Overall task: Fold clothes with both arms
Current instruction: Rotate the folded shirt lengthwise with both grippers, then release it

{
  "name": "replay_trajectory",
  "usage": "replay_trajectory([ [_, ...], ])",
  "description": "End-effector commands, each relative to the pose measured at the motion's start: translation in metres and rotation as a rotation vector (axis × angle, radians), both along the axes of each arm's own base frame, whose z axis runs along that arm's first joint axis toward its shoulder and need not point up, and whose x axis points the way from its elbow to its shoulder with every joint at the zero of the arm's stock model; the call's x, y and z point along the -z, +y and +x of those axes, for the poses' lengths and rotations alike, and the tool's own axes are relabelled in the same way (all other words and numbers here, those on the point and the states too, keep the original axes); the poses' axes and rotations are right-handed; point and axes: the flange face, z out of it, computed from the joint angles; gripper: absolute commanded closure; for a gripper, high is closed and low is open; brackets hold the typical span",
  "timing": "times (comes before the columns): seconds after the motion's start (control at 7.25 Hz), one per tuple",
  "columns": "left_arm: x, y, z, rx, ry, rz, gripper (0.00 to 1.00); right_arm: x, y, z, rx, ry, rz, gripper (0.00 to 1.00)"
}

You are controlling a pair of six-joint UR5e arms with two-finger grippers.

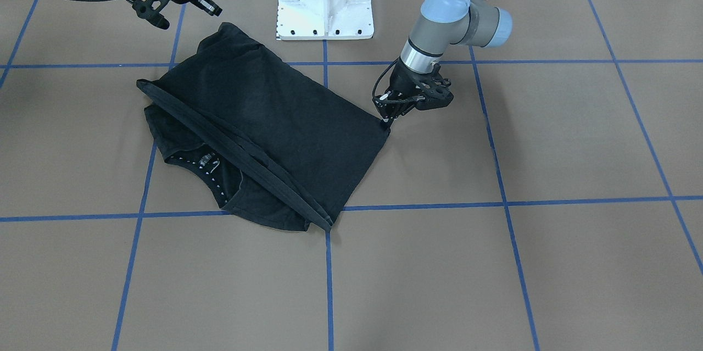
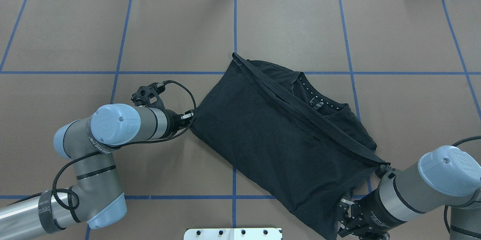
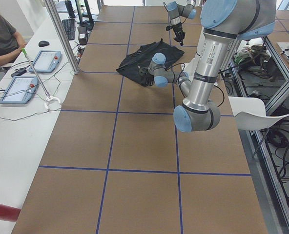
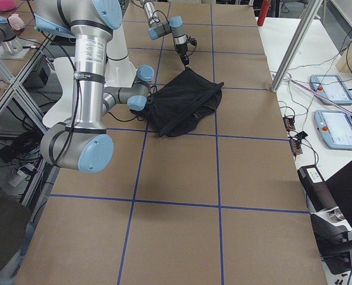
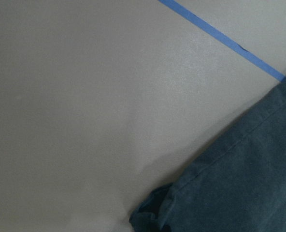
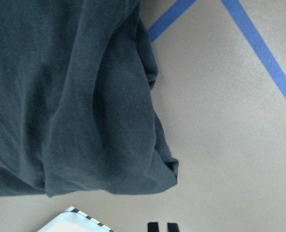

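Note:
The black T-shirt (image 1: 274,120) (image 2: 270,135) lies folded over on the brown table, its collar with white dotted trim (image 1: 206,167) peeking out under a folded edge. My left gripper (image 1: 386,119) (image 2: 191,118) is down at the shirt's pointed corner, shut on it; in the left wrist view the bunched corner (image 5: 150,217) fills the bottom edge and hides the fingers. My right gripper (image 1: 214,9) hangs just off the opposite corner, shut and holding nothing. Its two tips (image 6: 162,226) sit close together, clear of the cloth (image 6: 61,96).
The white fixed pedestal (image 1: 324,5) (image 2: 233,233) stands close behind the shirt. Blue tape lines (image 1: 328,285) grid the table. A person (image 3: 3,39) sits at a side bench with tablets (image 3: 17,90).

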Motion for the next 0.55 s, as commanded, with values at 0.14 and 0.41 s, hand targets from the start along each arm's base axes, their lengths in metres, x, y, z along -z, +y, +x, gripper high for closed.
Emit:
replay_trajectory([
  [0.14,-0.012,-0.057,-0.036,0.042,-0.069,0.105,1.00,0.009,-0.009,0.010,-0.037,-0.008,-0.020,1.00],
  [0.41,-0.005,-0.145,-0.056,0.124,-0.111,0.172,1.00,0.011,-0.037,0.026,-0.110,-0.016,-0.017,0.94],
])
